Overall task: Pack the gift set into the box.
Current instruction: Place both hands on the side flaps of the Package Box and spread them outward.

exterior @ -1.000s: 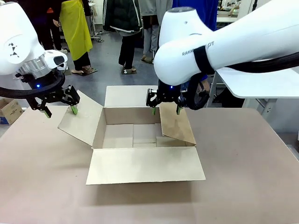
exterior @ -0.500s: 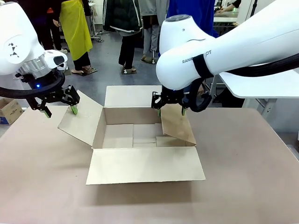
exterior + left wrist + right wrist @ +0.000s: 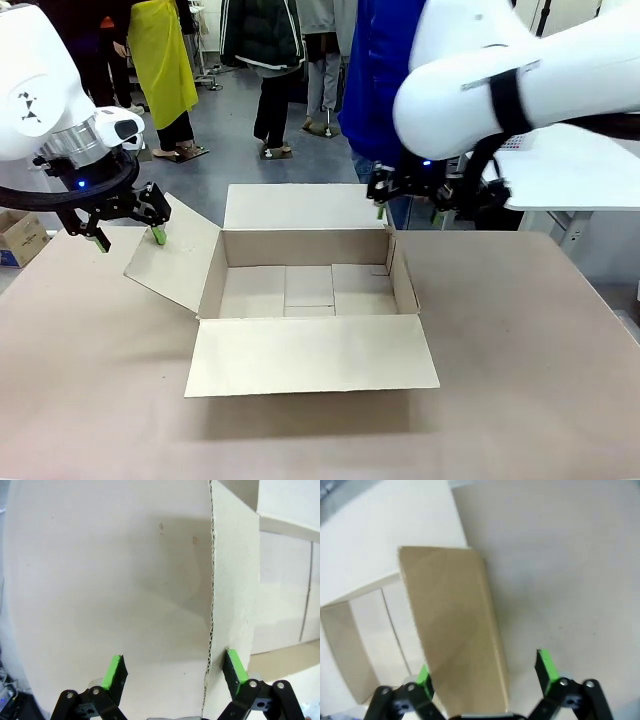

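Table point(image 3: 520, 380): bare brown top; the box point(image 3: 300, 248) sits open at mid-table, between the two arms.
Near flap point(image 3: 310, 355): folded out above the table, towards the camera.
Left arm: comes in from the left and stops above the box's left side, wrist pointing down.
Left gripper point(image 3: 130, 240): jaws spread, holding nothing, at the top edge of the left flap point(image 3: 170, 255), which slants outward.
Left wrist view: the flap's corrugated edge point(image 3: 210, 605) runs up between the pads, close to one pad point(image 3: 235, 665); cannot tell whether they touch.
Right arm: reaches in from the right, elbow high, gripper hanging over the box's far right corner.
Right gripper point(image 3: 408, 210): jaws apart, empty, just above the right flap point(image 3: 402, 272), which stands nearly upright.
Right wrist view: the flap point(image 3: 455, 630) lies between the fingers, nearer one pad point(image 3: 424, 677).
Far flap point(image 3: 300, 205): folded away.
Person point(image 3: 375, 70): blue top, behind the right arm.
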Motion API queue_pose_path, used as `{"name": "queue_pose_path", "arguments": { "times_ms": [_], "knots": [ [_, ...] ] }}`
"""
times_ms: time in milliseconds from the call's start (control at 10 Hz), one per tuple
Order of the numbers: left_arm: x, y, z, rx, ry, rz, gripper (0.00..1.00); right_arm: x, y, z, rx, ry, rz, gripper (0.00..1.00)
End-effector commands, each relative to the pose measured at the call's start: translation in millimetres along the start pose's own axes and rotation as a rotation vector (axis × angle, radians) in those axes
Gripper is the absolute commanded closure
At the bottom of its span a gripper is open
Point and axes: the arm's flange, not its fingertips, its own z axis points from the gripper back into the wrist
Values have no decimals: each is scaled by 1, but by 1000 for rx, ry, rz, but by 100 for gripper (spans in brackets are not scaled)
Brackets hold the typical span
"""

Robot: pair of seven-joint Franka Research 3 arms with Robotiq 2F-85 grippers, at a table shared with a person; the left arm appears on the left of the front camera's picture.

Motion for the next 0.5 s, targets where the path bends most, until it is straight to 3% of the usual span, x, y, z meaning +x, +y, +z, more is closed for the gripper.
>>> {"name": "queue_pose_path", "arguments": {
  "times_ms": [0,300,400],
  "knots": [
    [0,0,1,20,-8,13,0,0,-65,-11,153,52,-18,0],
    [0,0,1,20,-8,13,0,8,-140,-45,373,77,-71,0],
    [0,0,1,20,-8,13,0,8,-145,-65,462,96,-35,0]
  ]
}}
